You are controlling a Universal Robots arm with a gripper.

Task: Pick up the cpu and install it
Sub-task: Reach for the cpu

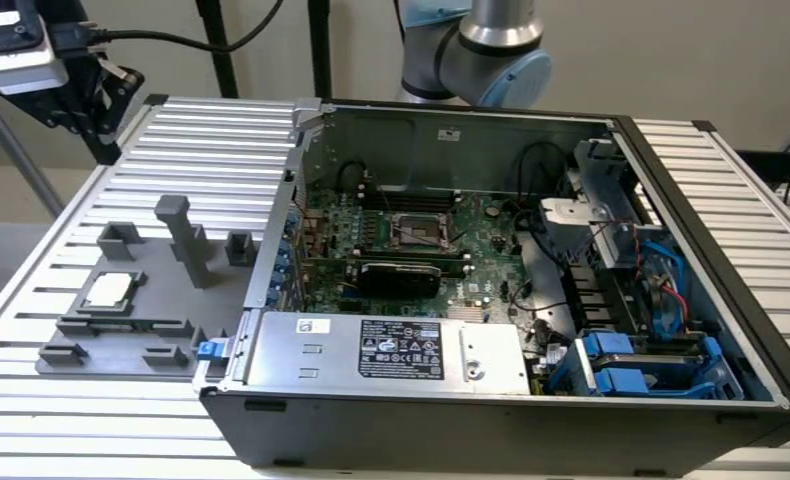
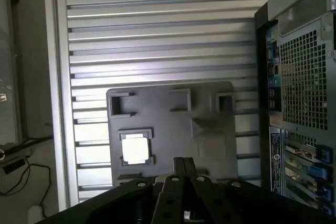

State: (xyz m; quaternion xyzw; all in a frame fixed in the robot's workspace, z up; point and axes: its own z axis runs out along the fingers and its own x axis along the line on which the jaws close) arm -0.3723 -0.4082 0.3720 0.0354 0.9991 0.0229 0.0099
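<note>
The small, flat, square, silvery-topped cpu (image 1: 111,290) was seated in a pocket of the dark grey plastic fixture plate (image 1: 155,305). The black gripper (image 2: 184,165) was held well above it, its fingers pressed together on nothing.

Silvery cpu (image 1: 108,290) flat in grey tray (image 1: 168,305)

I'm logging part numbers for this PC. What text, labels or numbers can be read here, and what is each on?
Nothing reads clearly.
Black label on the silver box: white print, too small to read.
White sticker on the same box: too small.
Small sticker on the computer case inner wall: too small.
Label on the case's rear, wrist view: blurred.
</note>
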